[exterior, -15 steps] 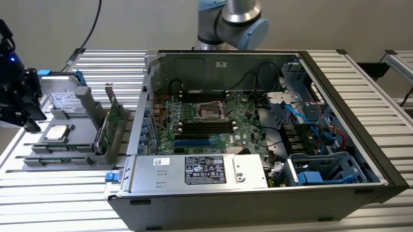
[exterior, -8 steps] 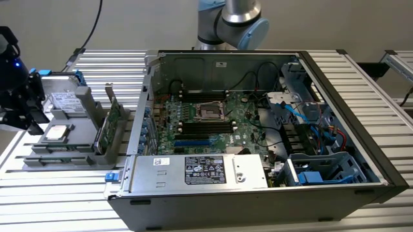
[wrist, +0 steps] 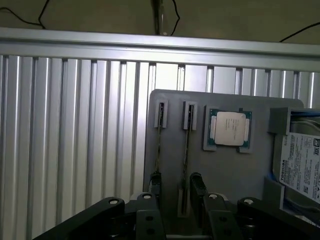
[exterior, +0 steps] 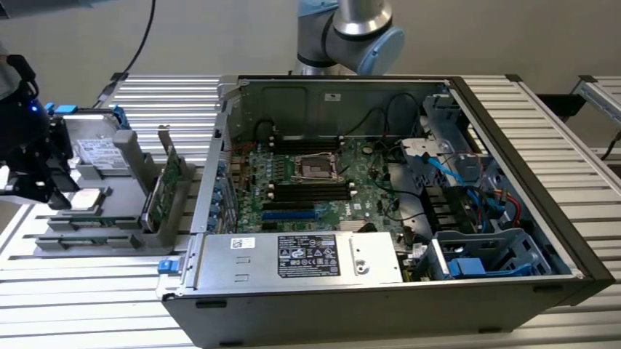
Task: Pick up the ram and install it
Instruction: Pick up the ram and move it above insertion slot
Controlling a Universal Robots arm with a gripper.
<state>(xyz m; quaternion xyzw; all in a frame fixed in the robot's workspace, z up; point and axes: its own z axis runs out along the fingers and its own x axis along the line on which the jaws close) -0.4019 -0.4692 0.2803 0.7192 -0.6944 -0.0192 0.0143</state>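
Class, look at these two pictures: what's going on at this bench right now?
A robot arm's black hand, fingers open and holding nothing, hangs over a grey plastic parts holder beside an open black computer case. Its fingers seem to sit either side of a long, thin ram stick standing on edge in a slot of the holder. The stick is not yet lifted or fitted into the case's green motherboard.
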